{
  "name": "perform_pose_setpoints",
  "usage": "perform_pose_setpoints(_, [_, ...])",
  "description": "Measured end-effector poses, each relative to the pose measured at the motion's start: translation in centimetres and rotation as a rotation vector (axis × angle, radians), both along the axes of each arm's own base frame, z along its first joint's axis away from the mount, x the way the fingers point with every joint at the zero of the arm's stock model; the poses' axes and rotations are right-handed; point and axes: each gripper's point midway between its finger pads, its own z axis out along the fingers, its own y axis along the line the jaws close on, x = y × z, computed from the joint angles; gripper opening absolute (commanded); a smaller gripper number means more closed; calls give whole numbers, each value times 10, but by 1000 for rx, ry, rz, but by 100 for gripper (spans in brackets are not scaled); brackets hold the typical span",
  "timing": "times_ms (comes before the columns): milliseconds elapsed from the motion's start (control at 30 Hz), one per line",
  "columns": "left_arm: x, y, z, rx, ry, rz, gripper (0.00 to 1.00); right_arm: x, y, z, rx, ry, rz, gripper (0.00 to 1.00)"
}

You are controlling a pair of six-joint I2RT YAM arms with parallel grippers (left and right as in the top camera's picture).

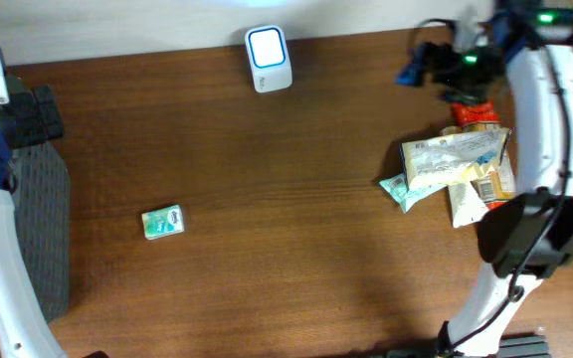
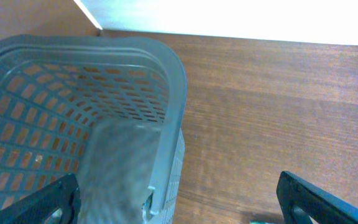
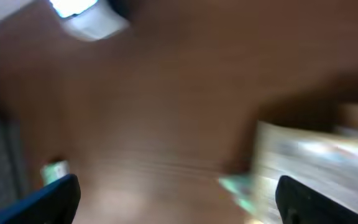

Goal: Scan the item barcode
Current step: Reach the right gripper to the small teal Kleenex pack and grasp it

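My left gripper (image 2: 178,204) jaws spread wide, empty, grey basket (image 2: 174,81) at frame left; my right gripper (image 3: 178,200) spread, empty.

We noted white arm shells (image 1: 537,109), black joint housings (image 1: 530,234), black cabling (image 1: 566,119), and a green lamp (image 1: 545,17) right of the scanner (image 1: 268,58).

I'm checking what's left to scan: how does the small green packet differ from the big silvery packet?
The small green packet lies alone left of centre; the big silvery packet tops a heap at the right. The green one is far smaller than the silvery one. It is green and white; the silvery one is pale with blue print. Both lie flat, neither held.
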Motion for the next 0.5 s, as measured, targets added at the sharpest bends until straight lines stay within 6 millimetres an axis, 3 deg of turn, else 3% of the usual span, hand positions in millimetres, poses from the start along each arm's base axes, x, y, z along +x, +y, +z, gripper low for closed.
perform_pose_setpoints(67, [0, 0, 0, -1, 1, 0, 99, 4, 93, 5, 50, -73, 210, 97])
perform_pose_setpoints(133, [0, 0, 0, 0, 1, 0, 99, 4, 161, -2, 69, -120, 353, 90])
perform_pose_setpoints(200, [0, 0, 0, 0, 0, 0, 99, -15, 246, -36, 88, -95, 528, 83])
perform_pose_setpoints(267, [0, 0, 0, 0, 1, 0, 99, -39, 301, -65, 94, -59, 638, 80])
perform_pose_setpoints(333, [0, 0, 0, 0, 0, 0, 99, -84, 379, -107, 106, -16, 782, 75])
perform_pose_setpoints(400, [0, 0, 0, 0, 0, 0, 99, -106, 418, -124, 97, -44, 844, 68])
perform_pose_setpoints(500, [0, 0, 0, 0, 0, 0, 99, -139, 448, -158, -13, -37, 879, 45])
